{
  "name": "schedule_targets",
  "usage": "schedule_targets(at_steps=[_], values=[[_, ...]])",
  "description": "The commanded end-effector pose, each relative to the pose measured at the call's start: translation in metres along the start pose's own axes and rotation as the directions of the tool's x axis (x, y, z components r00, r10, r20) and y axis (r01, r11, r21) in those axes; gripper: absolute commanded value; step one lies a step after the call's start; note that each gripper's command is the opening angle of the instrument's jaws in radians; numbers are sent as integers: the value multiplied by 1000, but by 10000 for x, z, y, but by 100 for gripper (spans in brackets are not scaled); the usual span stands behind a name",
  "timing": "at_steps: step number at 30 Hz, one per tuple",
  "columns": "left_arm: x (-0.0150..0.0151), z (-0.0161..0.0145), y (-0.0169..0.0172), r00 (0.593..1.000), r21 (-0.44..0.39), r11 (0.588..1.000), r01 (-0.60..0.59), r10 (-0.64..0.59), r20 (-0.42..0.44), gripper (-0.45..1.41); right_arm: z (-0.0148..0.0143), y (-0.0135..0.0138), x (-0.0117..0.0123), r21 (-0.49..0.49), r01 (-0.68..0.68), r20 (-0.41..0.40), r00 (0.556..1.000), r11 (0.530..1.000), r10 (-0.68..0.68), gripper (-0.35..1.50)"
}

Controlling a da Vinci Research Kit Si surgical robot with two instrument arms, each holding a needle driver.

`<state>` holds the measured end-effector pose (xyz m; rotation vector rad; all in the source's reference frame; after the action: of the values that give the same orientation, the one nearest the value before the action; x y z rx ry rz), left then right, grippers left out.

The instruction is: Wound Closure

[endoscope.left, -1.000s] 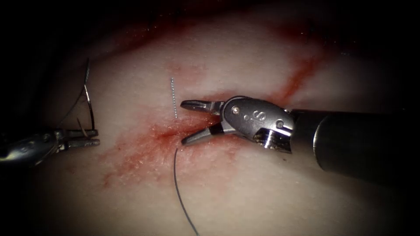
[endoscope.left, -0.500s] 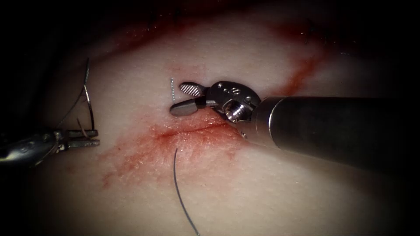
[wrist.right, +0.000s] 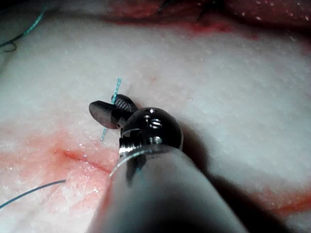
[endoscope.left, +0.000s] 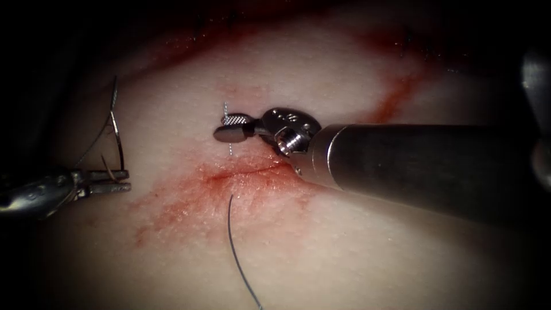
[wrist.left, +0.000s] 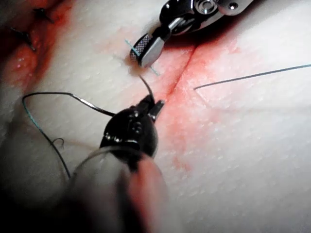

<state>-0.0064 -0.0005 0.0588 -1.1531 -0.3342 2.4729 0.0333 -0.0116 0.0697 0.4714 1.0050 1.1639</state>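
right tool: the silver wristed needle driver on the dark shaft point(endoscope.left: 229, 127) has its jaws narrowly parted around the short pale teal cut end of thread point(endoscope.left: 226, 109) standing up from the pale pink tissue point(endoscope.left: 321, 247); whether they pinch it, i cannot tell.
left tool: the small steel needle driver point(endoscope.left: 117, 179) at far left, jaws pressed together on the thin dark curved needle point(endoscope.left: 116, 129) near one end, clear of the tissue, left of the cut.
cut: 1 red slit point(endoscope.left: 241, 171), with red fluid point(endoscope.left: 189, 201) around it.
thread: 1 long dark strand point(endoscope.left: 232, 247) below the cut.
count: 2 tools, 1 needle.
change: 1.0 s ago the right jaws were spread wide over the cut; they have narrowed and shifted up to the thread end.
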Motion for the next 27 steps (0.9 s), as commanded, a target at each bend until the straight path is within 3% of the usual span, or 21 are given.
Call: schedule_targets(at_steps=[1, 6, 9, 20, 27], values=[[-3, 9, 1, 1000, -2, 1000, 0, 0, -1, -45, 13, -1, -4, -5, 4, 11, 1000, 1000, -4, -35], [-3, 8, 1, 1000, -2, 1000, 0, 0, -1, -45, 11, -2, -3, 3, 14, 16, 1000, 1000, -14, -35], [-3, 8, 1, 1000, -2, 1000, 0, 0, -1, -45, 4, -5, 5, 52, 82, -35, 996, 995, -80, -35], [-3, 9, 0, 1000, -5, 1000, -7, 7, 4, -45, -18, -31, 39, 156, 141, -171, 979, 978, -113, -35], [-6, 9, -3, 1000, 4, 1000, -17, 17, 18, -45, -23, -34, 46, 166, 155, -199, 973, 974, -121, -35]])
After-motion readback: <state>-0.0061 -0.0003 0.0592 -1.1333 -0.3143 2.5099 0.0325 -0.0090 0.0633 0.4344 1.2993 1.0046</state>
